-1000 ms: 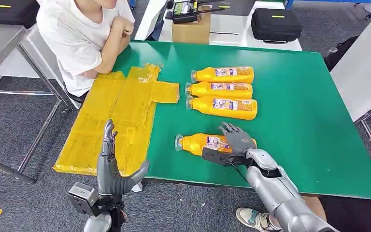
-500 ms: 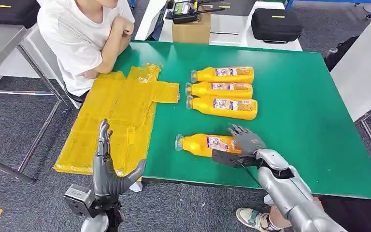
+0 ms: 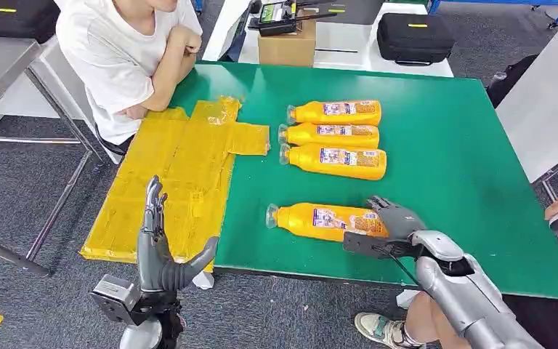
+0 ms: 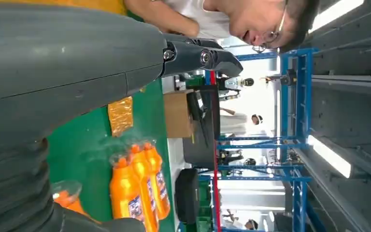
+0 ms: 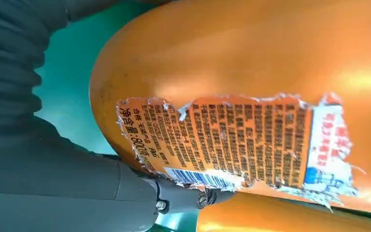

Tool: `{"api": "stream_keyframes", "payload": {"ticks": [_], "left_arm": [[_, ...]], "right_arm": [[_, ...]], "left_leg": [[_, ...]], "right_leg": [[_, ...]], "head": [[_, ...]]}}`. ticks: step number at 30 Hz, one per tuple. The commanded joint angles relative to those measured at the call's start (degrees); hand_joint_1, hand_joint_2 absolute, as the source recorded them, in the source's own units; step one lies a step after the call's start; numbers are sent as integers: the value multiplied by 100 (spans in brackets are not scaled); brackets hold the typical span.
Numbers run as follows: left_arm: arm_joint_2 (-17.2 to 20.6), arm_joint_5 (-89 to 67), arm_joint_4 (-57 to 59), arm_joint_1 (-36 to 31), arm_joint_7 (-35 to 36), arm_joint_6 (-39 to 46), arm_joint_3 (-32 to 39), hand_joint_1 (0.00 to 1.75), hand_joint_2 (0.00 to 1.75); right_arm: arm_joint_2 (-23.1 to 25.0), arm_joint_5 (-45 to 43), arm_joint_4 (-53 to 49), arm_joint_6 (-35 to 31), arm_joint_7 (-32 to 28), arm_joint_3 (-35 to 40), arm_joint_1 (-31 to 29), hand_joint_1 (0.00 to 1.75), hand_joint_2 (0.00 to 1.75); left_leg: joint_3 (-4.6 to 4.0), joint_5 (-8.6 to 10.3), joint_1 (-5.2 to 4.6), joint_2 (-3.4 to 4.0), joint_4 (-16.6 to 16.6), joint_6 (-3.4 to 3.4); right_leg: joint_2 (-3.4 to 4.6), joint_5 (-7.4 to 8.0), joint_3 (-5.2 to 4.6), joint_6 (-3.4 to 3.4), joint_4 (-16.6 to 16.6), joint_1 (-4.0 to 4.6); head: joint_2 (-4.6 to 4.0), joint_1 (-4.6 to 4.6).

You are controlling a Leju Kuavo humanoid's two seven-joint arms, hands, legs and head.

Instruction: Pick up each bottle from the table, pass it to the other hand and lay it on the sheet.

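Lying on its side near the front edge of the green table point(image 3: 465, 145), the nearest bottle point(image 3: 320, 220) has the right hand point(image 3: 394, 222) at its base end; whether the fingers grip or merely touch it cannot be told. Close up, its torn label point(image 5: 236, 145) fills the right wrist view. Left hand point(image 3: 161, 251) is raised above the table edge, fingers spread, holding nothing. Three more bottles point(image 3: 334, 134) lie side by side beyond. Yellow sheet point(image 3: 182, 174) covers the table's left part. A seated person point(image 3: 127, 51) is cut off at the top.
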Motion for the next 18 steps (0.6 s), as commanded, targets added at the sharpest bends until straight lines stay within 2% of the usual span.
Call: {"api": "stream_keyframes", "payload": {"ticks": [1,2,3,14,18], "left_arm": [[95,64,388,-187,-9,-9,-87,0,175],[122,35,350,-174,-9,-24,-126,0,175],[126,-6,315,-164,-9,14,-146,0,175],[123,7,299,-165,-9,23,-147,0,175],[124,10,307,-163,-9,33,-147,0,175]], "right_arm": [[726,-106,944,-1099,-226,-250,366,140,175],[754,-104,935,-1086,-226,-255,366,79,175],[750,-81,899,-1082,-218,-252,348,0,175],[772,7,845,-1081,-203,-278,281,0,175],[851,287,933,-1173,-175,-293,139,0,175]], "left_leg": [[27,-3,10,2,-12,-8],[41,-6,12,4,-17,-13],[30,-4,9,8,-13,-10],[38,-7,17,19,-10,-12],[37,-5,16,18,-11,-12]], "right_leg": [[-3,-1,30,-10,-18,11],[-3,-3,44,-17,-23,14],[0,-2,30,-13,-16,11],[7,-4,31,-13,-11,19],[5,-4,30,-14,-10,18]], "head": [[0,2],[0,2],[0,2],[0,0],[0,0]]}}
